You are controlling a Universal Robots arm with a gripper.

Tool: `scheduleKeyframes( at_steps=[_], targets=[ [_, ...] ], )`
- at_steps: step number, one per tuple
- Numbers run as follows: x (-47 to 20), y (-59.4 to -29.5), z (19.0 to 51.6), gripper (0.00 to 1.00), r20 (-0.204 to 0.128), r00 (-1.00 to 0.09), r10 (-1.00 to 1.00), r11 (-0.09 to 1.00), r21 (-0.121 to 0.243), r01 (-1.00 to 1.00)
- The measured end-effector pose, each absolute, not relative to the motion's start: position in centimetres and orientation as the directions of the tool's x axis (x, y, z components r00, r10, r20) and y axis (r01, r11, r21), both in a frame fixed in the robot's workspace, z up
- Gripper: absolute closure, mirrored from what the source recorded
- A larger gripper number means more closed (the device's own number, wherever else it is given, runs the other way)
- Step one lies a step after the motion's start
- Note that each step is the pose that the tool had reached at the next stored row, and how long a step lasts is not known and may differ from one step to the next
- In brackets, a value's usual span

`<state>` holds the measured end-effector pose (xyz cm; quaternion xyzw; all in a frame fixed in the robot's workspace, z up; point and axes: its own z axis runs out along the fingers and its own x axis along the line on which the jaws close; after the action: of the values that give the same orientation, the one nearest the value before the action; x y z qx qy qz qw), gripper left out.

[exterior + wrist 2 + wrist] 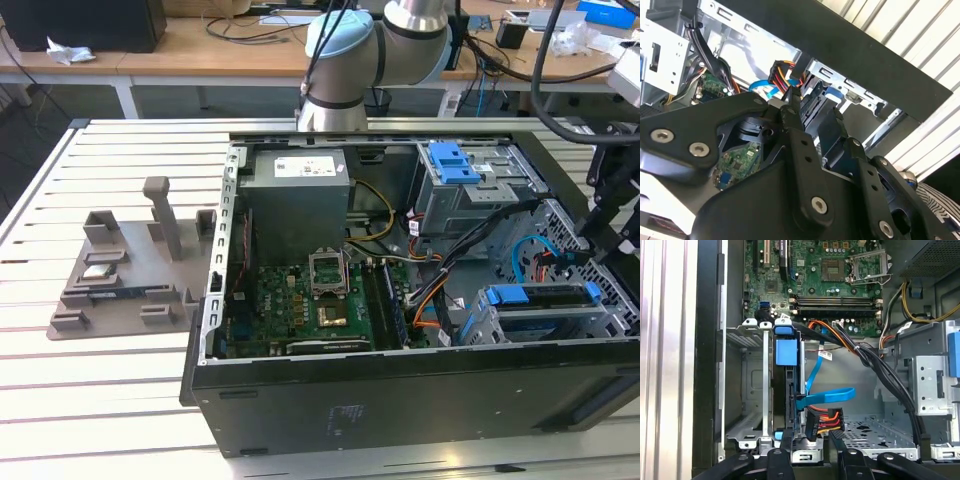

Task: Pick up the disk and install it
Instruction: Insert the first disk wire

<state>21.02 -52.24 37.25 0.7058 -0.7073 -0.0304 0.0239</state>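
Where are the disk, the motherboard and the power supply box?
disk (786, 352): first wrist view, blue carrier tab.
motherboard (300, 305): exterior view, green board.
power supply box (298, 215): exterior view, grey side.

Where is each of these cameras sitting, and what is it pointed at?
Exterior view: off the robot, looking down at the open computer case on a slatted table; the arm shows behind the case.
First wrist view: on the arm, looking into the case at the disk in its drive cage; the gripper shows.
Second wrist view: close behind the gripper.
Both wrist views share the orange-wired plug.
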Motion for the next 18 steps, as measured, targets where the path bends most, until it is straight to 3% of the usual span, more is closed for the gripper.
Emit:
scheduleKeyframes(
  at_steps=[15,17,18],
  targets=[
    [19.9,-52.2,35.8,0.58,-0.005,-0.003,-1.0,0.002,0.077,-0.997],
    [19.9,-52.2,35.8,0.72,-0.005,-0.003,-1.0,0.002,0.077,-0.997],
    [19.9,-52.2,35.8,0.72,-0.005,-0.003,-1.0,0.003,0.077,-0.997]
  ],
)
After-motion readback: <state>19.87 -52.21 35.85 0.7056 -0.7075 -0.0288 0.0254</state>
